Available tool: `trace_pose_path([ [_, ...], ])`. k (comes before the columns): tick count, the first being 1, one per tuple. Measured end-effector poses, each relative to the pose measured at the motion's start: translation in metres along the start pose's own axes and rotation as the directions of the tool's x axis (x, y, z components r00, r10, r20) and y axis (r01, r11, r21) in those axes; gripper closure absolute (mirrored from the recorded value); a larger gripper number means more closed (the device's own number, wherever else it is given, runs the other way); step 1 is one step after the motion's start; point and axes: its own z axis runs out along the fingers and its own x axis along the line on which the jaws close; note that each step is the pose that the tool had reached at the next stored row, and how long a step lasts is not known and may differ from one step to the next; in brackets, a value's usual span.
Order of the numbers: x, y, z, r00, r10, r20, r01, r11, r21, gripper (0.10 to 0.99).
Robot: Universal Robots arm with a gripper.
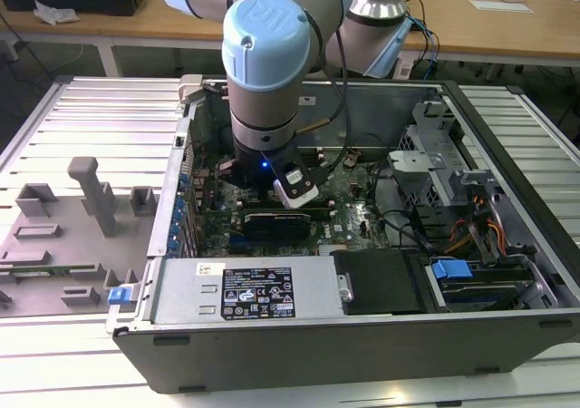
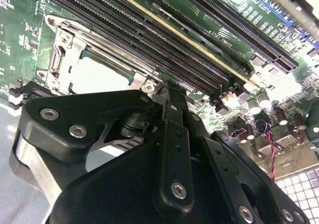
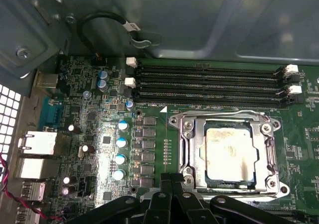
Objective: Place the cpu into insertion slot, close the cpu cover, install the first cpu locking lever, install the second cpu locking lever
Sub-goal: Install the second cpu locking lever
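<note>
1 gripper (image 3: 172, 176) is down inside the computer case (image 1: 507, 118), fingertips pressed together with nothing between them, right at the edge of the insertion slot (image 3: 271, 181). In the second wrist view the gripper (image 2: 169, 87) narrows to a closed tip just beside the socket's corner screw. The cpu (image 3: 227, 152) is seated in the slot, its pale metallic face showing through the square window of the cpu cover (image 3: 199, 144), and that cover lies flat down over the chip. Same chip in the second wrist view, the cpu (image 2: 99, 77) bright under the silver frame. Beside the socket run 4 long black memory slots (image 3: 209, 84) with white clips at their ends. A row of blue-topped capacitors (image 3: 121, 149) stands on the green motherboard (image 3: 94, 134) on the socket's other side. In the exterior view the arm (image 1: 267, 72) drops straight into the open case, which sits on a ribbed metal table (image 1: 82, 109) with grey fixture blocks (image 1: 91, 190) at the exterior view's left.
</note>
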Motion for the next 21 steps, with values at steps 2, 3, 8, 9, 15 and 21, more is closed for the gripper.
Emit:
trace_pose_path([
  [2,0.0000,0.0000,0.0001,1.0000,0.000,0.0000,0.000,1.0000,0.000,0.980],
  [3,0.0001,-0.0001,0.0005,1.0000,0.000,0.0003,0.000,1.0000,-0.003,0.980],
  [8,0.0000,-0.0005,0.0018,1.0000,0.000,0.0003,0.000,1.0000,-0.006,0.980],
  [9,0.0000,-0.0005,0.0018,1.0000,0.000,0.0002,0.000,1.0000,-0.005,0.980],
  [15,0.0006,-0.0002,0.0008,1.0000,0.000,0.0002,0.000,1.0000,-0.005,0.980],
  [21,0.0005,0.0006,-0.0018,1.0000,0.000,0.0002,0.000,1.0000,-0.003,0.980],
])
